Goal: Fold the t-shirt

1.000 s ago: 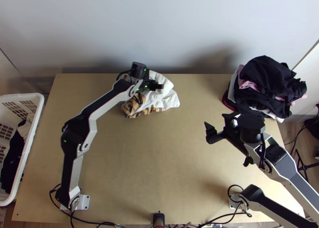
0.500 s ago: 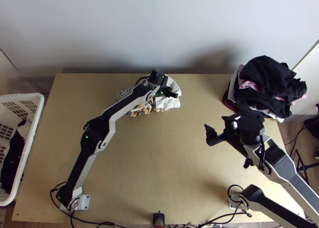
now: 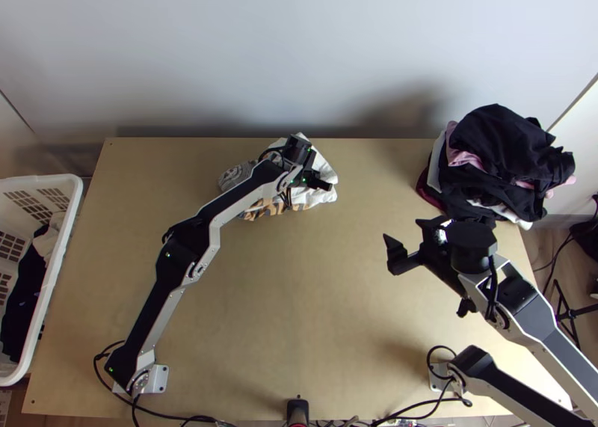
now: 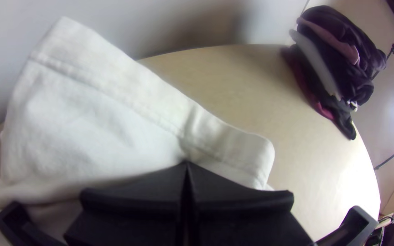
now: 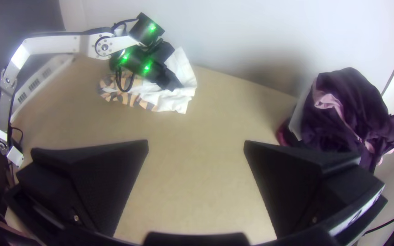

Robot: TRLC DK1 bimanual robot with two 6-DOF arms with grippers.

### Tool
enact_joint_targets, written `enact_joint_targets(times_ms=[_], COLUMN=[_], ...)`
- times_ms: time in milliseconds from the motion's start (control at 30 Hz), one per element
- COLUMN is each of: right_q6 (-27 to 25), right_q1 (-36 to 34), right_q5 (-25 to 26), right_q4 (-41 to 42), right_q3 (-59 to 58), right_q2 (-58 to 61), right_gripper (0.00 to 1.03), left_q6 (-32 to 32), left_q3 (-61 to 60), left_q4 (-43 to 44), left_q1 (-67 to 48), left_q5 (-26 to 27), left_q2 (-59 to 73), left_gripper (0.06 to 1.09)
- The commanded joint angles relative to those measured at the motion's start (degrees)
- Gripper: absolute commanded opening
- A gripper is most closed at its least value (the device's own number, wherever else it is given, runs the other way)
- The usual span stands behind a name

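Note:
My left gripper (image 3: 326,185) is over the bunched white t-shirt (image 3: 321,168) with its orange-and-black patterned part (image 3: 259,209), near the table's far edge. In the left wrist view, my left gripper (image 4: 187,165) is shut on the white cloth (image 4: 92,105) close to a stitched hem, which rises in a fold beyond the fingertips. Over the right half of the table my right gripper (image 3: 404,240) stays apart from the shirt. The right wrist view has my right gripper (image 5: 196,142) with fingers wide apart and nothing between them.
A heap of dark, pink and white clothes (image 3: 501,154) lies at the table's far right corner. A white basket (image 3: 66,232) holding clothes stands off the left side. Bare table (image 3: 291,292) stretches between the arms in front of the shirt.
My left gripper has moved right and slightly toward the near edge across the shirt, uncovering a grey printed part at its left. The white cloth has shifted around it. The right arm has barely moved.

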Motion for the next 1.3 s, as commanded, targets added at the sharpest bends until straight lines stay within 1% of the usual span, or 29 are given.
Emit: enact_joint_targets(times_ms=[0,67,100,133,167,200,233,333,467,600,767,900,967,1033,1133,1167,1267], right_q6=[-0.1,-0.1,-0.1,-0.1,-0.2,-0.2,-0.2,-0.2,-0.1,0.0,0.4,4.9,7.0,10.4,15.4,16.7,20.1], right_q1=[0.0,0.0,0.0,0.0,0.0,0.0,0.0,-0.1,-0.5,-0.5,0.5,1.2,2.0,1.9,1.9,2.1,2.6], right_q5=[-0.1,-0.1,-0.1,-0.1,-0.1,-0.1,-0.1,-0.1,-0.1,-0.2,-0.5,-3.1,-3.4,-4.9,-7.0,-7.4,-9.2], right_q4=[0.3,0.1,-0.1,-0.1,-0.2,-0.2,-0.2,-0.1,-0.2,-0.5,-0.6,0.4,2.2,4.3,7.2,8.5,13.0], right_q3=[1.2,1.6,1.8,2.0,2.0,2.2,2.4,2.9,3.0,2.7,2.8,0.6,-1.8,-3.6,-5.3,-5.9,-6.6], right_q2=[0.4,0.5,0.5,0.5,0.5,0.6,0.6,0.6,0.7,0.6,0.9,2.3,2.8,3.6,7.1,8.5,12.9], right_gripper=[0.97,0.98,0.98,0.98,0.98,0.98,0.98,0.98,0.98,0.98,0.98,0.98,0.98,0.98,0.98,0.98,0.98], left_q6=[-1.6,-1.6,-1.5,-1.4,-1.6,-1.9,-2.2,-3.9,-4.1,-4.1,-4.5,-5.4,-5.3,-4.8,-3.6,-3.5,-3.5], left_q3=[-0.1,0.6,1.6,2.2,2.3,2.3,2.4,3.4,3.6,3.4,0.4,-0.8,-5.3,-13.2,-26.0,-28.9,-32.9], left_q4=[-3.1,-2.6,-2.6,-2.6,-2.3,-1.2,0.1,0.2,-0.6,-5.2,-10.3,-18.1,-19.9,-18.6,-12.4,-11.2,-11.4], left_q1=[-0.1,-0.3,-0.4,-0.5,-0.6,-0.6,-0.5,0.1,0.7,1.4,2.7,5.2,6.6,8.1,10.6,11.7,14.4], left_q5=[-1.5,-1.5,-1.5,-1.5,-1.5,-1.5,-1.4,-0.6,-0.6,-0.5,-0.3,-0.3,-0.4,-0.4,-0.4,-0.4,-0.4], left_q2=[-0.3,-2.1,-3.1,-4.2,-5.8,-7.2,-8.5,-11.6,-14.7,-18.5,-24.6,-30.0,-34.3,-40.0,-49.0,-51.3,-55.9], left_gripper=[0.09,0.11,0.23,0.47,0.77,0.99,1.03,1.04,1.04,1.04,1.04,1.04,1.04,1.04,1.04,1.04,1.04])
